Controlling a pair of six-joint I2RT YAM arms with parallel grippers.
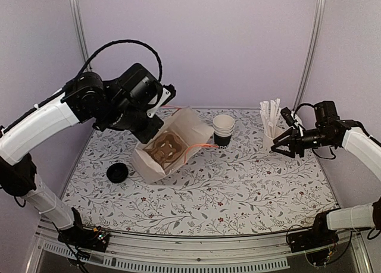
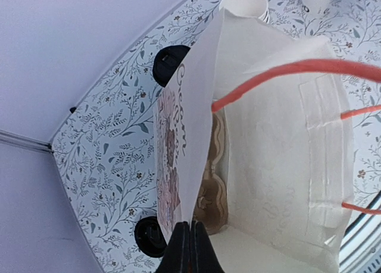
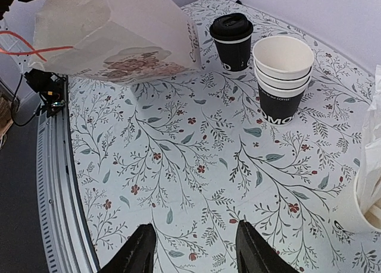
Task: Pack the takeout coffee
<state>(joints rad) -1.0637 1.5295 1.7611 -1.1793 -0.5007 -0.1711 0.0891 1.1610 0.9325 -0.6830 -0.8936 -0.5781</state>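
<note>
The takeout coffee [image 3: 231,41] is a dark paper cup with a black lid and white print. It stands upright on the table just beyond a white paper bag [image 3: 119,35], and also shows as a black shape [image 2: 169,63] past the bag's wall. The top view hides it behind the bag [image 1: 190,130]. The bag lies tilted with its mouth open, orange handles loose, and a brown cup carrier [image 1: 165,151] inside. My left gripper [image 2: 190,225] is shut on the bag's upper edge. My right gripper [image 3: 193,237] hovers open over bare table at the right, far from the cup.
A stack of lidless cups [image 3: 283,77] stands right of the coffee. A white cup of pale sticks [image 1: 271,127] sits beside my right gripper [image 1: 284,145]. Another black round thing [image 1: 118,172], cup or bare lid I cannot tell, rests left of the bag.
</note>
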